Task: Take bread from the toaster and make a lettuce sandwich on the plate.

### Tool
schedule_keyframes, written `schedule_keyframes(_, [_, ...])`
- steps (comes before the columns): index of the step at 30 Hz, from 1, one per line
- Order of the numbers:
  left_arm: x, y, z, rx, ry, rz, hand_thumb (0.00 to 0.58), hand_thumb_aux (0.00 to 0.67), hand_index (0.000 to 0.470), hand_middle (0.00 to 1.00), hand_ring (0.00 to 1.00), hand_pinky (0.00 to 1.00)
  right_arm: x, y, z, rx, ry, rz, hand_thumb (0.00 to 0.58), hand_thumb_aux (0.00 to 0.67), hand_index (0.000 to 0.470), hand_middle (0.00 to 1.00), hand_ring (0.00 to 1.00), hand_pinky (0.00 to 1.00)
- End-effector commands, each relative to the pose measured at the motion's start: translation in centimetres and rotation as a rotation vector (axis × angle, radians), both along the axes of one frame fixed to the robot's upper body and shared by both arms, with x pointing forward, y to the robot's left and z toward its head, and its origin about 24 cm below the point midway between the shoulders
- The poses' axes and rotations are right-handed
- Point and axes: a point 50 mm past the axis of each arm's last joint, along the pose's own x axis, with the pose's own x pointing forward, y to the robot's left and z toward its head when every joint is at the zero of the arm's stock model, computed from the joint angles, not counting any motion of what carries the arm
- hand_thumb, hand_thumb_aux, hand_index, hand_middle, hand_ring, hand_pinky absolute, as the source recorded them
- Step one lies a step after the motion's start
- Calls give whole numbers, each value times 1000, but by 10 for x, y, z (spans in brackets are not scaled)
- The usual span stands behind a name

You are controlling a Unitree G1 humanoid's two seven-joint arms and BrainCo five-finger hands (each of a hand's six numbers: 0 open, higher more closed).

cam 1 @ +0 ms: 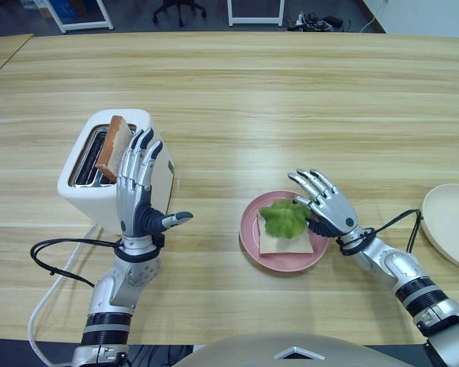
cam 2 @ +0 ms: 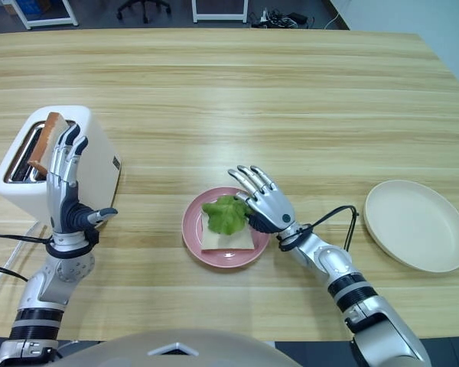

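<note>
White toaster, brown-edged bread, pink plate with green lettuce, cream plate at right, light striped wood table.

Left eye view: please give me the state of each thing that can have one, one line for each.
toaster, upright, one slice sticking up from a slot
toaster slice, raised, leaning
pink plate, holds bread and lettuce
plate slice, flat, under the lettuce
lettuce leaf, on the plate slice, uncovered
left robot hand, open, fingers up beside the toaster slice
right robot hand, open, at the lettuce's edge
cream plate, right way up
</note>
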Motion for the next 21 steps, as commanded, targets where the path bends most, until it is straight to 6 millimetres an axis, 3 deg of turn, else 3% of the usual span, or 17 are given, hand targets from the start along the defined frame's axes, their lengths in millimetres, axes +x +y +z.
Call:
schedule_keyframes(1, [-1,14,4,39,-7,77,0,0,0,0,0,0,-8,-4,0,-37,20,34,580,670,470,0,0,0])
schedule_keyframes(9, [2,22,10,50,-21,133,0,0,0,0,0,0,-14,0,-2,-51,61,74,580,670,470,0,0,0])
schedule_keyframes(10, [3,23,10,53,-22,142,0,0,0,0,0,0,-15,0,-4,-61,81,79,577,625,439,0,0,0])
schedule_keyframes(11, [3,25,11,57,-21,159,0,0,0,0,0,0,-17,-1,-5,-69,98,82,485,399,280,0,0,0])
schedule_keyframes(12, [5,28,12,63,-22,189,0,0,0,0,0,0,-18,-1,-6,-75,112,85,112,68,48,0,0,0])
schedule_keyframes(13, [5,35,14,69,-26,238,0,0,0,0,0,0,-20,-2,-6,-79,120,87,0,0,0,0,0,0])
schedule_keyframes(21, [2,95,20,240,156,656,0,0,0,0,0,0,-27,-16,-8,-128,174,50,0,0,0,0,0,0])
